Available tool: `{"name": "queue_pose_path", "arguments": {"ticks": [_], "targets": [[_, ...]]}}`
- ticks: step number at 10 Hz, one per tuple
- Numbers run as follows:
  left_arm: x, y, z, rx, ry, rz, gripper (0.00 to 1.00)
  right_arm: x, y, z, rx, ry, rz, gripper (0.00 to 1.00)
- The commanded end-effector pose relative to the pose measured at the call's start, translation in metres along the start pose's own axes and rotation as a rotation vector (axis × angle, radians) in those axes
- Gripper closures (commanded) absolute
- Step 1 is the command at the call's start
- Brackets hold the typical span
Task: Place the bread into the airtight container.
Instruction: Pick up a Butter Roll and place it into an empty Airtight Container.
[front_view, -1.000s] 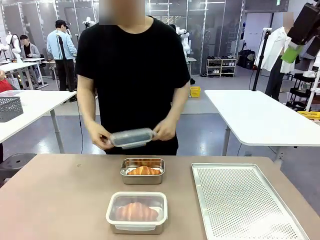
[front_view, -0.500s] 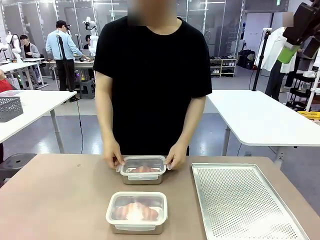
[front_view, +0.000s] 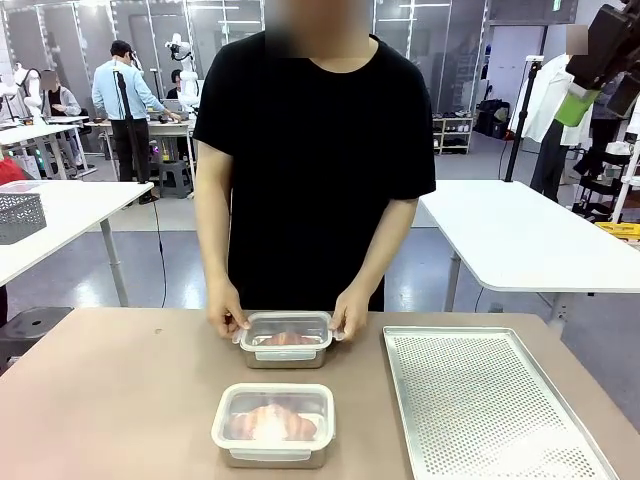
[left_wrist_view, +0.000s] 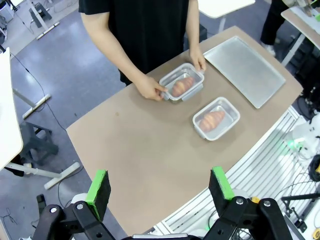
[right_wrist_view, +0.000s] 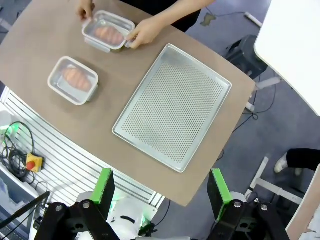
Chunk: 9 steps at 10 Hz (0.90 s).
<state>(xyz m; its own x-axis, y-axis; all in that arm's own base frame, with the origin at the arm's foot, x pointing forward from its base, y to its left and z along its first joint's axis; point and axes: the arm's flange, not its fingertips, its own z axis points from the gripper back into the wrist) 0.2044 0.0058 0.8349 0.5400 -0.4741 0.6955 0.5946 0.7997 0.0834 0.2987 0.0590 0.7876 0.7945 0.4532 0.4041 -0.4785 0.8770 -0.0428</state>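
Two steel airtight containers stand on the brown table, each with a croissant-shaped bread inside under a clear lid. The near container (front_view: 273, 425) (left_wrist_view: 216, 118) (right_wrist_view: 74, 79) stands alone, its bread (front_view: 272, 422) showing through the lid. At the far container (front_view: 287, 338) (left_wrist_view: 182, 86) (right_wrist_view: 107, 34), the person's hands (front_view: 228, 320) rest on both ends of the lid. My left gripper (left_wrist_view: 159, 185) hangs open high above the table's near side. My right gripper (right_wrist_view: 161, 186) is also open and high, over the tray side, and appears in the front view's top right corner (front_view: 598, 98).
A perforated metal tray (front_view: 490, 400) (right_wrist_view: 172, 107) (left_wrist_view: 247, 70) lies bare on the right half of the table. Bare tabletop (front_view: 110, 400) stretches left of the containers. White tables and other people stand farther back.
The person has brought the clear lid down from chest height onto the far container and now holds it there with both hands. Neither gripper has opened or shut.
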Motion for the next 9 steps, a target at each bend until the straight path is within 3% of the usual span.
{"name": "queue_pose_path", "arguments": {"ticks": [1, 9], "targets": [[0.0008, -0.0010, 0.0007, -0.006, -0.003, -0.006, 0.00, -0.0028, -0.0019, 0.0006, -0.003, -0.001, 0.011, 0.07], [0.0008, -0.0010, 0.0007, -0.006, -0.003, -0.006, 0.00, -0.0028, -0.0019, 0.0006, -0.003, -0.001, 0.011, 0.07]]}}
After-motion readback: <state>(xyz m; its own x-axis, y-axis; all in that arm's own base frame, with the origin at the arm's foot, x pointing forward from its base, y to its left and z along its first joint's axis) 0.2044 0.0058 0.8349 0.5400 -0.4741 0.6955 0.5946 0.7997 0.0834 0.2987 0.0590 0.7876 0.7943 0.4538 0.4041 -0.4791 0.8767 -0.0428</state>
